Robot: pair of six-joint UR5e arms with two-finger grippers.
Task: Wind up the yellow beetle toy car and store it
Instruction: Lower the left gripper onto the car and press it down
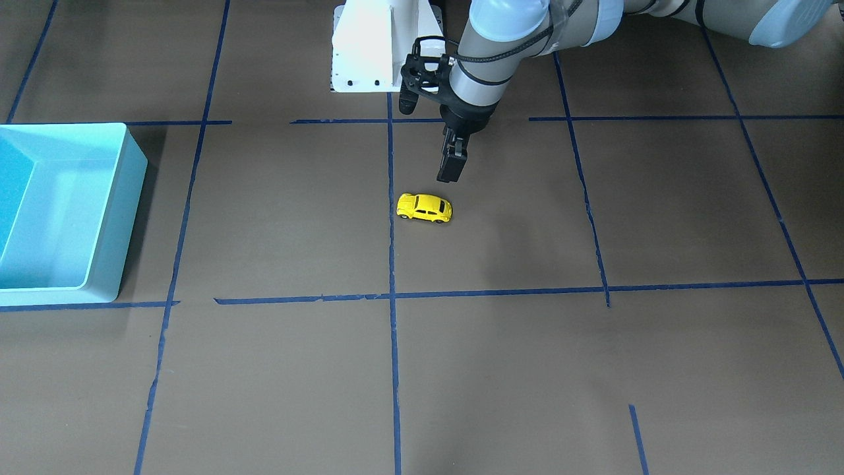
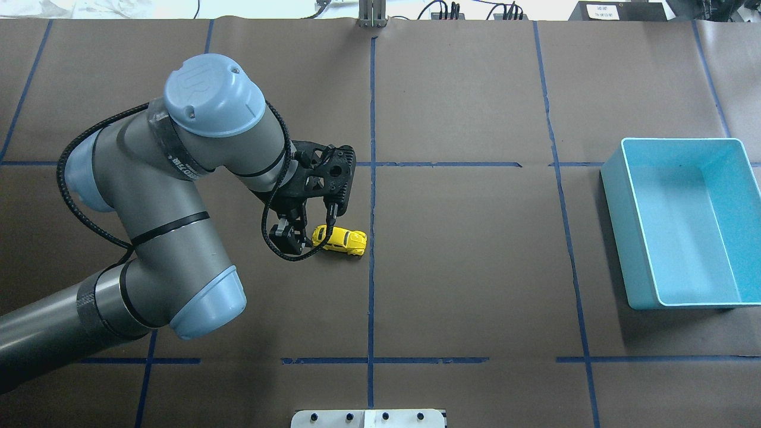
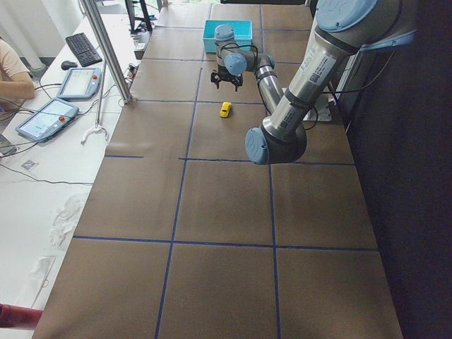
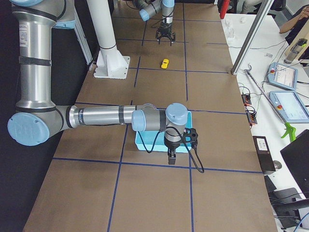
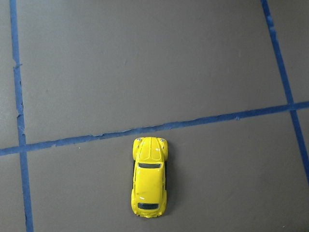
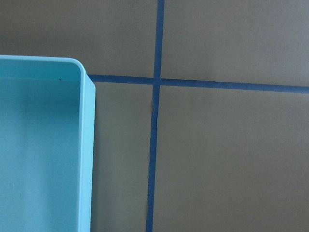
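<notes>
Stage early: winding, storing undone | car (image 2: 340, 239) free on bench (image 2: 475, 267) | left hand (image 2: 306, 229) wide, empty, at its 9 o'clock | right hand (image 4: 171, 157) by bin (image 2: 618, 178), width untellable

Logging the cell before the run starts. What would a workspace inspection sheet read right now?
Surface: brown paper table, blue tape grid.
Job's things: yellow beetle toy car on its wheels; light blue bin empty.
Clutter: nothing seen.
Grippers: left claw open, hovering by car, apart; right claw by bin, state unclear.
Cables: black cable looped along left arm.
Surroundings: teach pendants on side bench.
</notes>
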